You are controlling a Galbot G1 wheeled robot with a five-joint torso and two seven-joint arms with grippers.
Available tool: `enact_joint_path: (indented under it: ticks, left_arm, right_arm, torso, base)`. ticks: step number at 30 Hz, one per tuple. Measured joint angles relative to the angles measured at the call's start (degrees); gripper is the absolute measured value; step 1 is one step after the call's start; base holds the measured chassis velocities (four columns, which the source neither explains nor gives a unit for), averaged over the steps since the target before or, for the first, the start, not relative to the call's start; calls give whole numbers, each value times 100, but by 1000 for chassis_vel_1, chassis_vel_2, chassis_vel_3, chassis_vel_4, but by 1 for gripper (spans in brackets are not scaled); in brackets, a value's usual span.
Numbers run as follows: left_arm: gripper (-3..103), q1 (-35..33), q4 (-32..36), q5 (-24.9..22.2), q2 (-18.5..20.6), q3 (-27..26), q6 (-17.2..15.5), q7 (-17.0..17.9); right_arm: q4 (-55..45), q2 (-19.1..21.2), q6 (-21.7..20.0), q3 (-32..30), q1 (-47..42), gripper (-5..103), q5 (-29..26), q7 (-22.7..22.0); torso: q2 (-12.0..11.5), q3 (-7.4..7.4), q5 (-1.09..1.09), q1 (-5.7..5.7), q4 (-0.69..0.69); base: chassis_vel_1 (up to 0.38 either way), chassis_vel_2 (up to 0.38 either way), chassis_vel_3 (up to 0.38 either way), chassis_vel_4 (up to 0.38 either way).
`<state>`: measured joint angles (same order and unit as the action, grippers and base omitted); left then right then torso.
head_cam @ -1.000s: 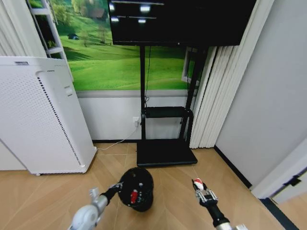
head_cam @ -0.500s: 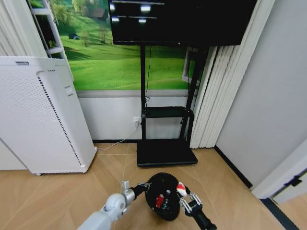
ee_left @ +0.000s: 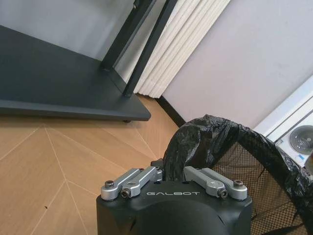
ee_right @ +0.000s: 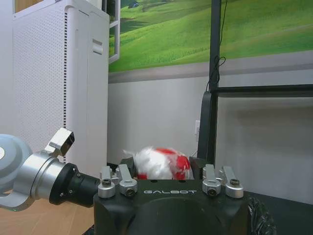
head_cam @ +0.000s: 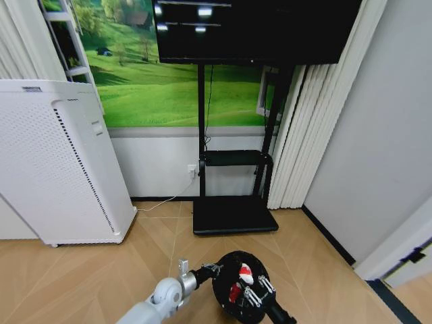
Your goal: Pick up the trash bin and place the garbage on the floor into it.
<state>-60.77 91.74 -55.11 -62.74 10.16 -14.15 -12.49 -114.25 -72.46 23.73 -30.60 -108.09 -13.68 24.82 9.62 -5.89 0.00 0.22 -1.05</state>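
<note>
Holding the trash bin [head_cam: 237, 297] by its rim: left gripper [head_cam: 210, 271] is clamped on the near-left edge of the bin, in the head view low centre, just in front of the black TV stand base [head_cam: 233, 214]. Left wrist view confirms it: left gripper [ee_left: 168, 169] jaws pinched onto the black liner bag [ee_left: 210, 134] bunched over the rim, mesh wall of the bin [ee_left: 264, 196] visible beside it. Bin reads as lifted, though I can't confirm it's clear of the floor [head_cam: 81, 277].

Right gripper [head_cam: 251, 287] is over the bin's open mouth, opening to let go of a crumpled white-and-red packet [head_cam: 246, 273]. Right wrist view: right gripper [ee_right: 164, 169] fingers are about half open, with the packet [ee_right: 159, 164] coming loose at the fingertips. The left arm's wrist [ee_right: 44, 174] shows in the same view, close alongside.

One more red piece of garbage [head_cam: 234, 293] sits inside the bin, below the right gripper; can't tell what it is.

Surroundings: white appliance [head_cam: 57, 162] well off to the left against the wall, TV [head_cam: 253, 30] on the stand above, white curtain [head_cam: 300, 135] on the right. Herringbone floor around the bin shows no loose items in the head view.
</note>
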Motion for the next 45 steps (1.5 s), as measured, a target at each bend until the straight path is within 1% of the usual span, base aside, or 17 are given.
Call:
enact_joint_path:
  ticks: [1,2,4,5,7,8,9,11,15,18,20,21,22,25,30,39,45]
  left_arm:
    - [6,-30,35,6,5,-50,2,12]
    - [6,-47,54,10,6,-84,2,21]
    - [6,-72,82,12,7,-135,3,40]
    - [6,-99,105,13,10,-180,4,60]
    - [6,-181,158,79,13,-329,3,151]
    - [6,-265,236,172,17,-506,5,248]
    - [6,-265,236,172,17,-506,5,248]
    - [6,-579,602,291,81,-1030,4,522]
    - [6,-1032,1064,310,170,-1627,1,756]
    - [6,-1992,1863,214,241,-2977,-106,1195]
    - [6,-2442,2123,218,219,-3556,-170,1380]
    - [6,-2791,2302,245,147,-4057,-220,1501]
    - [6,-2791,2302,245,147,-4057,-220,1501]
    - [6,-3759,2705,288,-189,-5355,-241,1742]
    - [6,-4547,2979,166,-478,-6072,-253,1927]
    - [6,-5555,3079,-413,-1046,-7157,-194,1861]
    - [6,-5817,2887,-505,-1189,-7322,-137,1886]
  right_arm:
    - [1,-22,37,1,-2,61,57,-64]
    - [10,-42,80,4,2,72,89,-126]
    - [15,-58,99,5,2,72,106,-166]
    - [15,-78,107,4,2,83,120,-203]
    - [-18,-108,109,-6,-2,83,123,-349]
    - [-65,-132,86,-30,-6,93,111,-492]
    - [-65,-132,86,-30,-6,93,111,-492]
    - [-170,-191,-10,-115,-12,99,11,-939]
    - [-257,-224,-135,-204,9,100,-121,-1314]
    - [-306,-234,-274,-387,119,100,-366,-1513]
    - [-330,-234,-318,-430,176,100,-458,-1602]
    - [-346,-247,-336,-463,232,100,-498,-1674]
    - [-346,-247,-336,-463,232,100,-498,-1674]
    - [-357,-354,-356,-534,328,100,-513,-1733]
    - [-340,-555,-333,-702,304,100,-493,-1785]
    - [-132,-796,-191,-1005,359,100,-547,-1774]
    - [19,-763,-114,-1091,397,100,-680,-1797]
  torso:
    - [0,0,0,0,0]
    - [0,0,0,0,0]
    - [0,0,0,0,0]
    - [0,0,0,0,0]
    - [0,0,-1,0,-1]
    - [0,0,-1,0,-1]
    - [0,0,-1,0,-1]
    - [0,0,-1,0,-1]
    - [0,0,-2,0,0]
    - [1,1,-1,0,1]
    - [1,1,2,0,1]
    - [1,1,-4,0,3]
    - [1,1,-4,0,3]
    - [2,1,0,0,0]
    - [1,1,1,-1,1]
    - [2,1,-1,-1,1]
    - [1,1,-1,-1,2]
  base:
    - [0,0,0,0]
    - [0,0,0,0]
    - [0,0,0,0]
    - [0,0,0,0]
    - [0,0,0,0]
    - [0,0,0,0]
    - [0,0,0,0]
    - [0,0,0,0]
    - [0,0,0,0]
    - [0,0,0,0]
    - [0,0,0,0]
    - [0,0,0,0]
    - [0,0,0,0]
    - [0,0,0,0]
    - [48,55,-33,-34]
    - [168,159,-174,-161]
    - [244,249,-232,-238]
